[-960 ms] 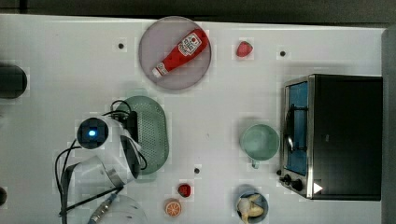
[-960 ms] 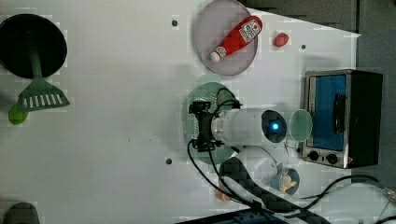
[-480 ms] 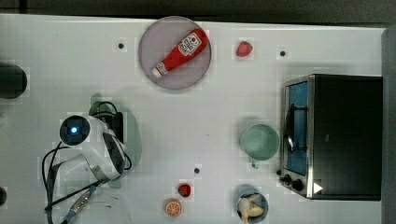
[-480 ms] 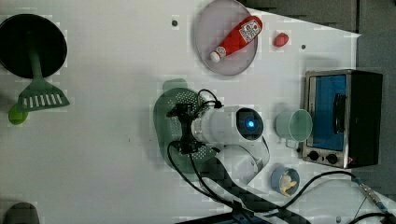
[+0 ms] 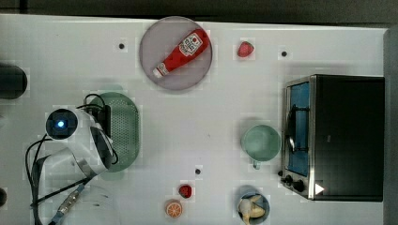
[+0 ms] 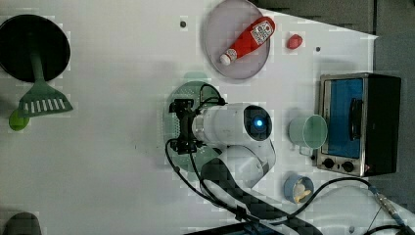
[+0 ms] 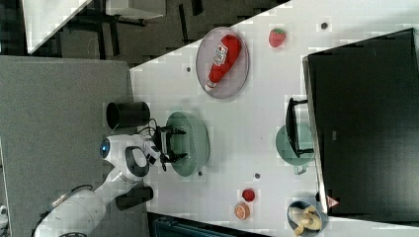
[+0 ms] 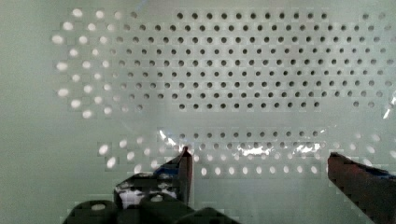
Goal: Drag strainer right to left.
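The strainer (image 5: 126, 131), a pale sage-green oval dotted with small holes, lies on the white table at the top view's left. My arm's white head covers its left part. My gripper (image 5: 104, 125) reaches down into the bowl with its fingers open. In the wrist view the strainer's holed floor (image 8: 233, 70) lies close below, and the two dark fingertips (image 8: 184, 165) stand wide apart with nothing between them. The left view shows the gripper (image 6: 182, 126) over the strainer (image 6: 193, 90). In the right view the gripper (image 7: 170, 143) is inside the strainer (image 7: 195, 140).
A grey plate (image 5: 197, 70) with a ketchup bottle (image 5: 180, 52) sits behind the strainer. A mint cup (image 5: 260, 143) and a toaster oven (image 5: 338, 136) are at the top view's right. Small fruit pieces (image 5: 185, 191) lie near the front. A black pan with a green spatula (image 6: 41, 95) is at the left view's left.
The strainer has slid toward the top view's left together with my gripper inside it. Over the last half second the strainer has hardly moved.
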